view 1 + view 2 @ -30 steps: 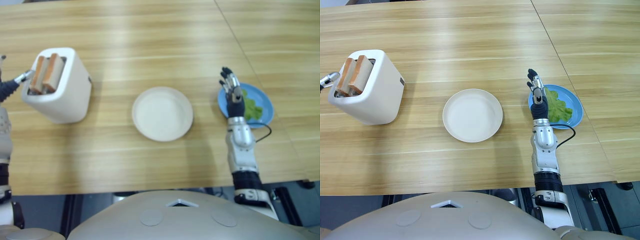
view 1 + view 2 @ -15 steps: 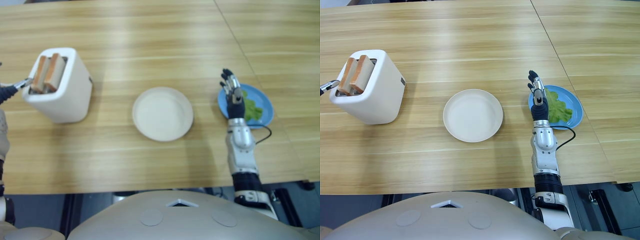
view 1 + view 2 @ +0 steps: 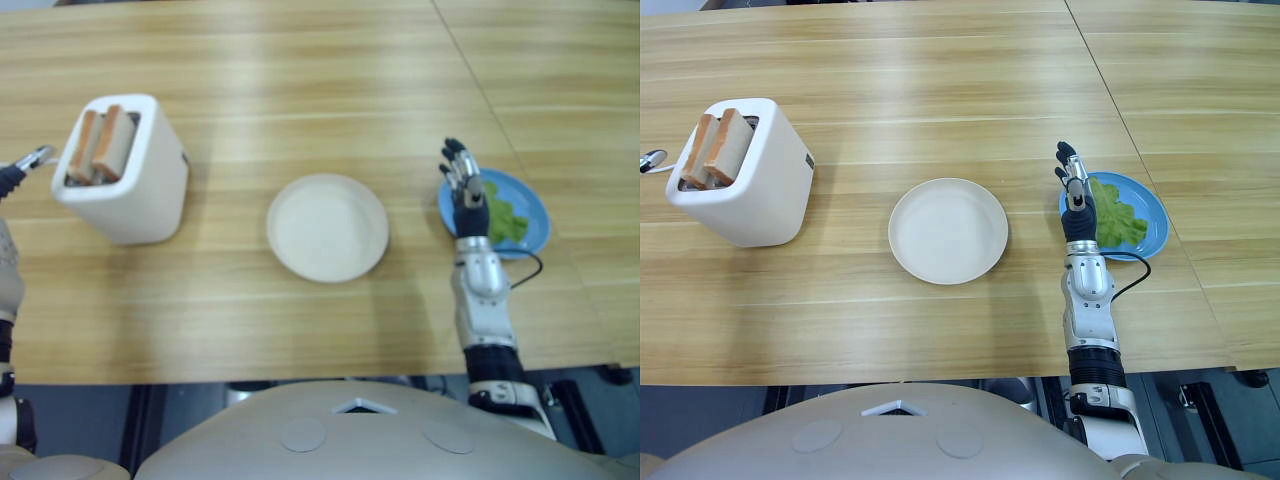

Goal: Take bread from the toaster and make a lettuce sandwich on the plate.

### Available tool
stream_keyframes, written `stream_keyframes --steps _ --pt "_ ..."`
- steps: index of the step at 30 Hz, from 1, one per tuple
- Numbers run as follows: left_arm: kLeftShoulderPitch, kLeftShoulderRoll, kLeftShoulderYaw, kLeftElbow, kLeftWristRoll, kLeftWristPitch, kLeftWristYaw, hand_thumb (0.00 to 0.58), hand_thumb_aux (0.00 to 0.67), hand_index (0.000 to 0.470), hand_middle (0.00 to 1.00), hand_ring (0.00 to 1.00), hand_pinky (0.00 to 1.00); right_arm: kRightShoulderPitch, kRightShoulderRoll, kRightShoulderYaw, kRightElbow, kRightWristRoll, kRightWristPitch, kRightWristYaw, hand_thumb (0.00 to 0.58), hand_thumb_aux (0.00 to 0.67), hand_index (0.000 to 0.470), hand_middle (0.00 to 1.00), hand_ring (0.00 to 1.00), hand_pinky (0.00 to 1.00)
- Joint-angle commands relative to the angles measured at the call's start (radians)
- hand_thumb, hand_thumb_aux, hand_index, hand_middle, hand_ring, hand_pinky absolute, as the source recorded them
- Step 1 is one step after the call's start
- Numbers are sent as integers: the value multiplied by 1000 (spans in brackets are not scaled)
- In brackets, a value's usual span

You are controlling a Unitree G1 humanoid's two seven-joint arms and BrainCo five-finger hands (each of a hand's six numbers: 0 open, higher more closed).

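Observation:
A white toaster (image 3: 128,185) stands at the table's left with two slices of bread (image 3: 103,147) upright in its slots. At the left edge, my left hand (image 3: 14,175) holds nothing, one finger stretched toward the toaster with a small gap between them. An empty cream plate (image 3: 327,227) lies in the middle. To its right a blue plate (image 3: 1148,228) carries lettuce (image 3: 1115,215). My right hand (image 3: 466,188) is open at the blue plate's left rim, its fingers straight and pointing away from me.
A dark cable (image 3: 528,270) loops beside my right forearm, near the blue plate. A seam (image 3: 480,90) between two tabletops runs along the right side. Bare wood stretches across the far half of the table.
My left hand has drawn back to the left from the toaster's slots. The toaster now sits slightly further right and straighter. The right hand has kept still.

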Motion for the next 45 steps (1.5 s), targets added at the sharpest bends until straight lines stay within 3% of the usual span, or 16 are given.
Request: stream_keyframes --steps 1,11,20,42,43,44,45 --pt "7 15 1 -9 -1 6 1 0 0 0 0 0 0 2 2 1 2 -8 14 -2 0 0 0 0 0 0" --pt "30 -46 -4 -101 -45 -3 -37 0 0 0 0 0 0 -3 -1 1 20 -11 12 -1 0 0 0 0 0 0" --pt "32 -64 -18 -106 -61 -15 -40 0 0 0 0 0 0 -29 -16 -8 147 -39 -25 -21 0 0 0 0 0 0" --pt "26 -106 -148 -19 -12 -16 -13 0 0 0 0 0 0 -21 -23 -10 119 -39 -25 -26 0 0 0 0 0 0" --pt "27 -106 -145 -28 -13 -19 -7 53 32 22 0 0 0 -21 -23 -10 119 -39 -25 -26 0 0 0 0 0 0" --pt "28 -106 -141 -39 -12 -23 2 53 32 22 0 0 0 -21 -24 -10 119 -40 -24 -26 0 0 0 0 0 0" --pt "30 -106 -136 -51 -12 -31 14 560 547 375 0 0 0 -22 -24 -9 118 -41 -24 -27 0 0 0 0 0 0"
